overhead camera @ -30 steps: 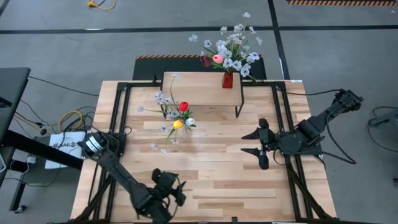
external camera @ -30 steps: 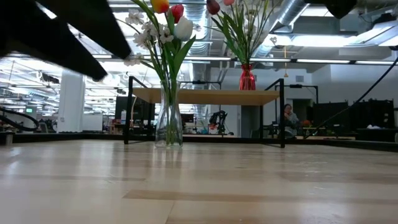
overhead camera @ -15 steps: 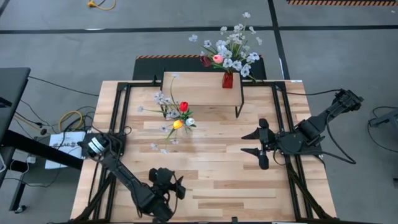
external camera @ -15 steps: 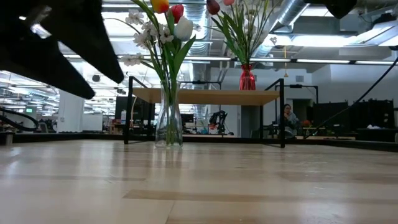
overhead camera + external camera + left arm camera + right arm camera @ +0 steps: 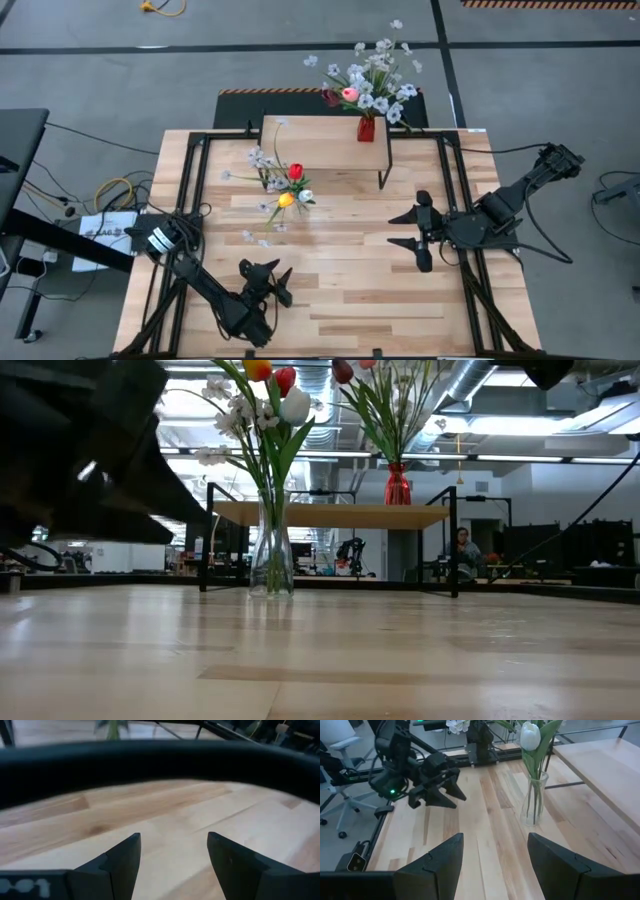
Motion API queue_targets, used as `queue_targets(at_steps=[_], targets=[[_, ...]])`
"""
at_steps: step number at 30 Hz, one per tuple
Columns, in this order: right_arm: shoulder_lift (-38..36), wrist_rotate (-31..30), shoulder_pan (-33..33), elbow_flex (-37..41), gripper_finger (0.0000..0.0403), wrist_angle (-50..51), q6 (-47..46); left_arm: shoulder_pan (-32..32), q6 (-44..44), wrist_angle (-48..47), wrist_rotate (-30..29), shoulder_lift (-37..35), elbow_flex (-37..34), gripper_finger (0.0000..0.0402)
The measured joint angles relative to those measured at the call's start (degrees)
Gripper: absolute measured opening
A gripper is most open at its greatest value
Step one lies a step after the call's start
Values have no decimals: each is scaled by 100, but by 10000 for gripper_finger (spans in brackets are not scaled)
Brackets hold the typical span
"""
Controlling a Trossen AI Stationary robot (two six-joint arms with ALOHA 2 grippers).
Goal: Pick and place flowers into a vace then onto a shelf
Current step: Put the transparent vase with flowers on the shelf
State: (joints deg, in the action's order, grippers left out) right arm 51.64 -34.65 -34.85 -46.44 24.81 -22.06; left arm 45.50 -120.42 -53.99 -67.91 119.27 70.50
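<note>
A clear glass vase (image 5: 283,193) stands upright on the table in front of the shelf, holding red, orange-yellow and white tulips and white sprays; it also shows in the low view (image 5: 271,560) and the right wrist view (image 5: 534,802). A red vase (image 5: 366,128) of flowers stands on the light-wood shelf (image 5: 320,140), near its right end. My left gripper (image 5: 266,272) is open over the table's near-left part, well short of the clear vase; only bare wood shows between its fingers (image 5: 172,855). My right gripper (image 5: 393,230) waits open at mid-right, pointing left (image 5: 495,860).
The shelf's black legs (image 5: 453,540) stand on the table's far part. Bare wood lies between the two grippers and along the near edge. My left arm fills the low view's upper left as a dark mass (image 5: 90,470). A person (image 5: 465,547) sits far behind the table.
My left gripper has moved from the table's near edge toward the far edge, nearer the clear vase, turning a little as it went. The right arm, both vases and the flowers have stayed where they were.
</note>
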Motion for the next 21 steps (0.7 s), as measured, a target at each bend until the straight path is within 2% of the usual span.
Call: queue_targets(at_steps=[3,9,14,21], targets=[[0,2,0,0,214,66,0,-33,103,383,-299,1,-374,219],[0,-24,29,0,214,184,0,-315,754,375,-746,-12,-581,219],[0,-13,129,0,214,221,1,-697,1192,356,-816,-12,-592,219],[0,-13,131,0,214,341,2,-1203,1153,352,-910,-14,-591,219]])
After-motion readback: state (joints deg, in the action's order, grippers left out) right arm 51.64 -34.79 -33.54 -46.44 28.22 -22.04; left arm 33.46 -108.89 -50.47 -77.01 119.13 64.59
